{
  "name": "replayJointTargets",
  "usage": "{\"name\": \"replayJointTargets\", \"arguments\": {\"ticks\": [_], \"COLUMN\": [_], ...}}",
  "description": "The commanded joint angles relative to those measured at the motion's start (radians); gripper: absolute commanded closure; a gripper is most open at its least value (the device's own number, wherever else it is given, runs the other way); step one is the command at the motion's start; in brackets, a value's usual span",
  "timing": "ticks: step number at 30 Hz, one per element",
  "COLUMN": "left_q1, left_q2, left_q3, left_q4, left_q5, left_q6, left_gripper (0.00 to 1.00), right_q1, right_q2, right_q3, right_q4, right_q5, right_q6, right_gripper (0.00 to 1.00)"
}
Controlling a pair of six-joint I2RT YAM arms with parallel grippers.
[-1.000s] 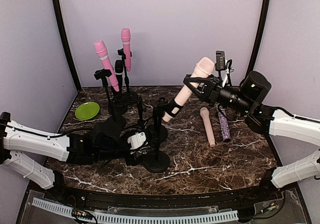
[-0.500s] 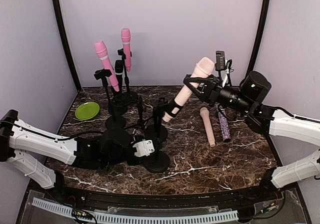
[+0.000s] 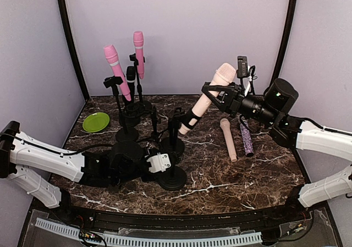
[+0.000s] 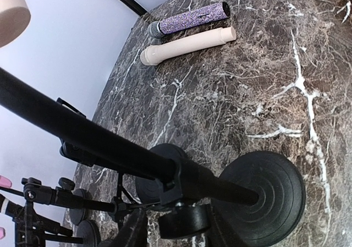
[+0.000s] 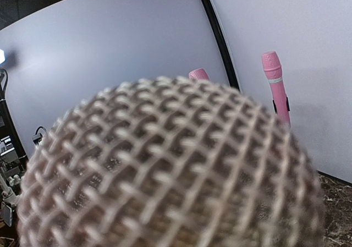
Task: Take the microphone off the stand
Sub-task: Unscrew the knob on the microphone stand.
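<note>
A beige microphone (image 3: 223, 73) leans in the clip of a black stand (image 3: 175, 131) at the table's middle. Its mesh head (image 5: 170, 170) fills the right wrist view. My right gripper (image 3: 213, 95) is shut on the microphone just below its head; its fingers are hidden in its own view. My left gripper (image 3: 164, 164) is at the knob partway up the stand's pole. In the left wrist view the dark fingers (image 4: 127, 231) straddle the knob partway up the stand's pole (image 4: 110, 142), and a slit of table shows beside the knob.
Two pink microphones (image 3: 113, 60) (image 3: 138, 43) and a black one (image 3: 131, 73) stand on stands at the back left. A green plate (image 3: 96, 121) lies at the left. A beige microphone (image 3: 228, 140) and a purple glitter microphone (image 3: 246, 138) lie at the right.
My left gripper has shifted a little to the right at the stand's pole. The right arm and the beige microphone have not moved.
</note>
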Motion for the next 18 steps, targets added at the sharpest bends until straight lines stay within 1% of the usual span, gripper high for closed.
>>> {"name": "replayJointTargets", "arguments": {"ticks": [1,4,7,11,15,17,18], "left_q1": [-0.007,-0.007,-0.006,-0.007,0.003,0.026,0.039], "left_q2": [-0.018,-0.013,-0.012,-0.026,-0.052,-0.064,-0.069], "left_q3": [0.016,0.016,0.008,-0.015,-0.038,-0.048,-0.057], "left_q4": [0.02,0.017,0.017,0.017,0.005,-0.008,-0.016], "left_q5": [0.006,-0.002,-0.014,-0.002,0.064,0.133,0.19], "left_q6": [-0.003,-0.03,-0.064,-0.152,-0.291,-0.384,-0.454], "left_gripper": [0.67,0.8,0.85,0.9,0.97,0.99,0.99], "right_q1": [-0.001,-0.001,-0.001,-0.001,-0.001,0.0,-0.001], "right_q2": [0.002,0.002,0.0,-0.002,0.001,0.004,0.006], "right_q3": [0.019,0.02,0.02,0.023,0.027,0.03,0.032], "right_q4": [0.019,0.018,0.017,0.015,0.016,0.015,0.015], "right_q5": [0.009,0.006,0.006,-0.001,-0.012,-0.015,-0.017], "right_q6": [-0.007,-0.006,-0.007,-0.008,-0.009,-0.009,-0.009], "right_gripper": [0.75,0.75,0.75,0.75,0.75,0.75,0.75]}}
